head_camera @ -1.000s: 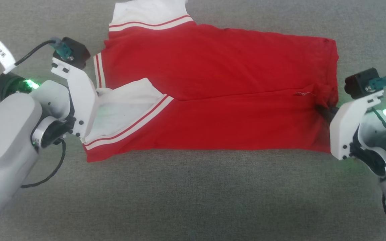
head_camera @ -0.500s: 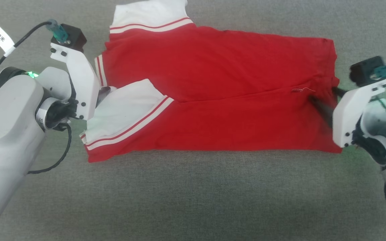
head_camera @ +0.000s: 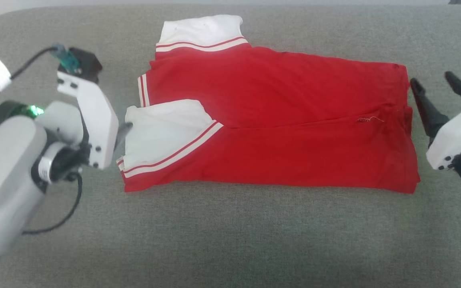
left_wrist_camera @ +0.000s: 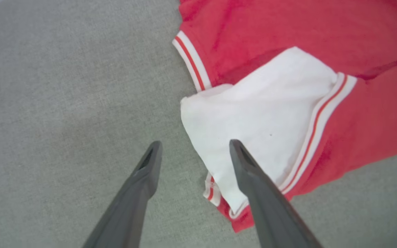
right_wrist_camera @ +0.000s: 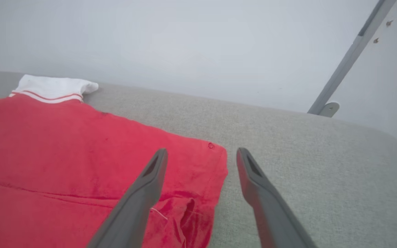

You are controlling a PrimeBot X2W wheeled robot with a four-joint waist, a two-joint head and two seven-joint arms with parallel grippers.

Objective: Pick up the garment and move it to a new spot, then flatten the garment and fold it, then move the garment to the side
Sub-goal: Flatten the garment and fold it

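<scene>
**Folded jersey lies free between two open grippers**

The garment (head_camera: 278, 120), red with white striped-trim panels, lies folded lengthwise on the grey cushion (head_camera: 230, 240), between the arms. The left gripper (left_wrist_camera: 195, 144) is spread at its white shoulder end, and whether one finger brushes the cloth is hard to tell. The right gripper (head_camera: 432, 80) is spread wide just off the hem end, holding nothing. The cloth looks light, limp and layered. Lifted at one point it would likely sag open, so pinching all layers at both ends seems wisest.

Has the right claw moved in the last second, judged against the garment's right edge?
Yes. The right claw has drawn back rightward off the garment: earlier it pinched the hem, now it stands open beside it.
</scene>
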